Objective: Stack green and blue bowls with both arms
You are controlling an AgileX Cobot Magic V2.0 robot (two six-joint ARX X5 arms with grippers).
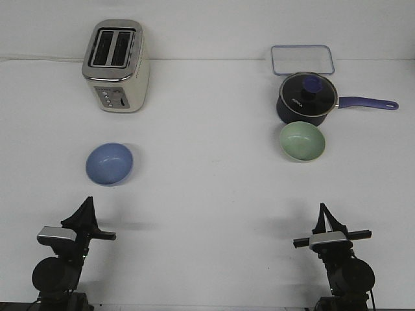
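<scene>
Blue bowl point(109, 163) near left, green bowl point(301, 141) right, touching saucepan point(307, 99). Left gripper point(86, 208), right gripper point(322, 214) look pressed together, empty. Advice: spread fingers, pinch rim on saucepan-free side.

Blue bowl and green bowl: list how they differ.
The blue bowl is periwinkle; the green bowl is pale sage. The blue bowl sits on the robot's left, in front of the toaster with open table between them; the green bowl sits on the right, right up against the saucepan. Both are upright, empty, plain, round and about the same size.
</scene>
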